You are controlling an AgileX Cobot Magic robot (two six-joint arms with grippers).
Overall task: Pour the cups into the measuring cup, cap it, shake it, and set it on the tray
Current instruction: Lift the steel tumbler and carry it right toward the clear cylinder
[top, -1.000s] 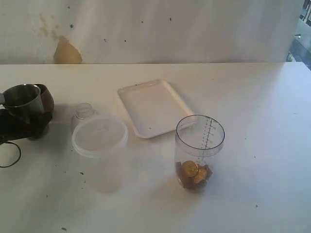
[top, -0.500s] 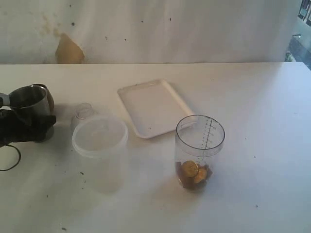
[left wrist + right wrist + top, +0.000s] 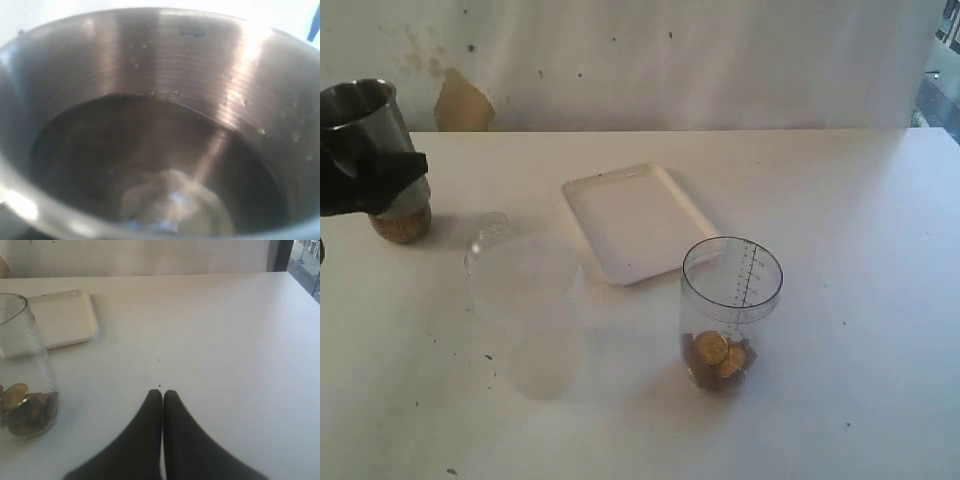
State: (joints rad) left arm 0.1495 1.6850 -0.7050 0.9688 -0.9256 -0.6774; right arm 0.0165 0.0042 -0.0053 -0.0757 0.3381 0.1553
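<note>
At the far left of the exterior view my left gripper (image 3: pixel 378 172) is shut on the shiny steel tumbler (image 3: pixel 365 120) and holds it upright above the table. The round brown wooden cup (image 3: pixel 400 223) stands on the table right under it. The left wrist view looks into the steel tumbler (image 3: pixel 165 75), where something pale lies at the bottom. The clear measuring cup (image 3: pixel 730 300) stands front centre with brown and gold pieces inside. Behind it lies the white tray (image 3: pixel 635 220). My right gripper (image 3: pixel 162 392) is shut and empty, to the right of the measuring cup (image 3: pixel 22 380).
A frosted lidded plastic container (image 3: pixel 525 300) stands between the wooden cup and the measuring cup, with a small clear object (image 3: pixel 490 230) just behind it. A brown stain (image 3: pixel 460 105) marks the back wall. The tray (image 3: pixel 62 317) also shows in the right wrist view.
My left gripper has risen with the steel tumbler, lifting it off the table. The wooden cup stays below, now uncovered. The right gripper has not moved.
</note>
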